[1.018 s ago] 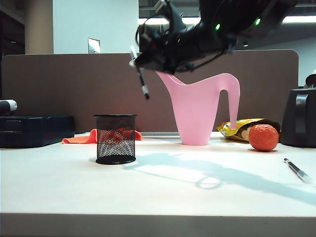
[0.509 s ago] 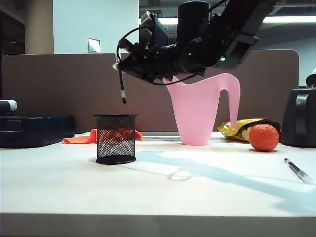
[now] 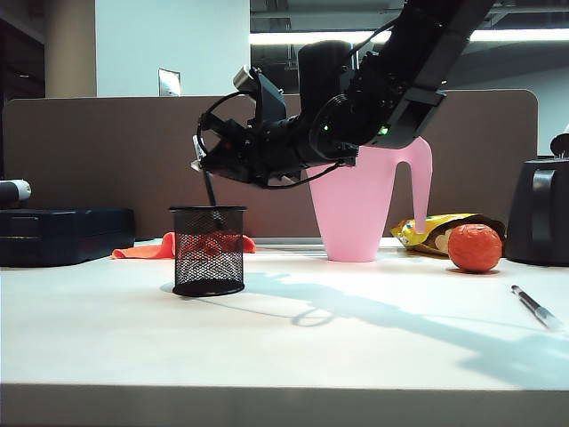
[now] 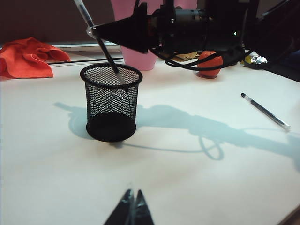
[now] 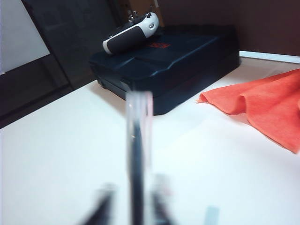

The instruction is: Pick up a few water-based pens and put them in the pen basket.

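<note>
- Right now the exterior view shows the right gripper (image 3: 201, 164) hanging just above the pen basket (image 3: 208, 250), with a dark pen (image 3: 211, 191) running from it down to the basket's rim.
- The left wrist view looks down on this: the pen (image 4: 101, 43) leans at a slant, its lower tip inside the mouth of the pen basket (image 4: 111, 108), its upper end sticking out past the right gripper (image 4: 91, 32).
- The right wrist view is blurred; the pen (image 5: 137, 154) stands between two smeared fingers (image 5: 101, 202) with gaps either side, so I cannot tell whether they grip it or have let go.
- That view also shows the dark case (image 5: 173, 58) with a white and black handset (image 5: 131, 32) on top, beside an orange cloth (image 5: 267, 103).
- A second pen (image 4: 265, 111) lies flat on the table (image 4: 187, 178), well apart from the basket.
- The left gripper (image 4: 131, 211) sits low over the bare table, its fingers pressed together, holding nothing.
- A pink watering can (image 3: 369, 209) and an orange ball (image 3: 474, 247) stand behind.
</note>
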Tool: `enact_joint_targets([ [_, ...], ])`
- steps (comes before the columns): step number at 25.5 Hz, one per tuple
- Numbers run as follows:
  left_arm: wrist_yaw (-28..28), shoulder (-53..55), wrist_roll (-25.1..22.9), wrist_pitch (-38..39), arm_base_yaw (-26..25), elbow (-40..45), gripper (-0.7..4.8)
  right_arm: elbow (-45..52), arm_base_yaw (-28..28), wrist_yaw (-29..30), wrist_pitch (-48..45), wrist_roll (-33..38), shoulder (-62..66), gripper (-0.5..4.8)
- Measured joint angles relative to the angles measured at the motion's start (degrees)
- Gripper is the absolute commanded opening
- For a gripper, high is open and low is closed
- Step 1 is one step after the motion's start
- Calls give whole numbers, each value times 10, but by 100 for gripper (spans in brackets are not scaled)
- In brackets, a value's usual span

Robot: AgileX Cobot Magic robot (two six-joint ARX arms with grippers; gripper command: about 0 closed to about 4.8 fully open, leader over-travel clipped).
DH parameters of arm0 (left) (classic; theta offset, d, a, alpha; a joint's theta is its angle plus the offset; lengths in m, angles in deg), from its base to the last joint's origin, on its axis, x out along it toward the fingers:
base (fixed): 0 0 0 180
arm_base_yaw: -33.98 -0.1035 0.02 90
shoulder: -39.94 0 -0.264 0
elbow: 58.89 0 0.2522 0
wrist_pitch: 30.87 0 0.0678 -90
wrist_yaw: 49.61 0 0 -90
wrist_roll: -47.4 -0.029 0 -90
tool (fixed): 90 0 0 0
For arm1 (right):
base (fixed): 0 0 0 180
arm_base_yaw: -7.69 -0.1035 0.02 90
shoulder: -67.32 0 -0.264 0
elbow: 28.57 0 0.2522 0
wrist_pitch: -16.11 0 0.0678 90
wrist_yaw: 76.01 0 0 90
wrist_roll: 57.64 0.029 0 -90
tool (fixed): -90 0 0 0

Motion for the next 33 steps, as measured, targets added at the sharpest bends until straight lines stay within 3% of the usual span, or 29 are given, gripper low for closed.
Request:
enact_joint_targets([
  [4,0,0,0,0,0,0,-5,0,1,-2,8,0,-2,154],
  [6,0,0,0,0,0,0,-5,0,1,-2,13,0,-6,79],
  [7,0,0,0,0,0,0,-5,0,1,-1,13,0,-10,11],
  [8,0,0,0,0,0,0,-5,0,1,1,15,0,-14,-3],
  [11,0,0,0,0,0,0,-4,0,4,1,33,-4,-38,-5],
  [13,0,0,0,0,0,0,-5,0,10,-30,78,-9,-79,-5],
  [16,0,0,0,1,0,0,-4,-1,27,-69,164,-26,-134,-5],
  [18,0,0,0,1,0,0,-5,-2,62,-94,309,-60,-191,-5],
  [23,0,0,0,1,0,0,-4,-1,111,-128,527,-58,-251,-5],
  [27,0,0,0,1,0,0,-5,-2,148,-187,720,-58,-286,-5],
  [33,0,0,0,2,0,0,-4,16,171,-230,848,-58,-279,-4],
])
